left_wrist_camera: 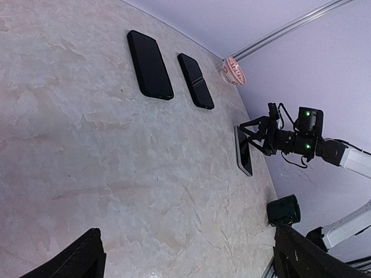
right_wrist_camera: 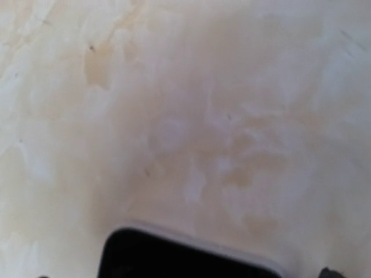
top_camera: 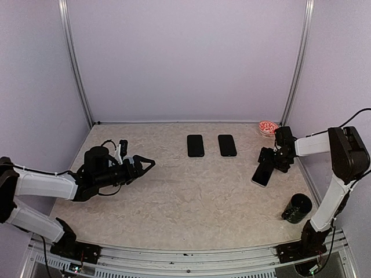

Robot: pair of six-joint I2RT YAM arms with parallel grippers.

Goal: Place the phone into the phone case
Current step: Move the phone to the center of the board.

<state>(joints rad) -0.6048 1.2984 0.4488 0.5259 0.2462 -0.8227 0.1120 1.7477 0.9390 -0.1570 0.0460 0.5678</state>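
Observation:
A dark phone (top_camera: 263, 172) with a silver rim lies on the marble table at the right, seen too in the left wrist view as a thin slab (left_wrist_camera: 243, 152). My right gripper (top_camera: 268, 160) hovers over its far end, open; the phone's end (right_wrist_camera: 185, 258) sits between the jaws with a gap on each side, only one fingertip (right_wrist_camera: 328, 272) showing. Two flat black rectangles lie side by side at the back, one left (top_camera: 195, 145) and one right (top_camera: 227, 145); which is the phone case I cannot tell. My left gripper (top_camera: 141, 162) is open and empty at the left (left_wrist_camera: 191, 267).
A small red-and-white dish (top_camera: 268, 127) sits in the back right corner. A black cylinder (top_camera: 297, 208) stands near the right arm's base. Metal frame posts rise at both back corners. Bare table (top_camera: 185, 197) spans the middle.

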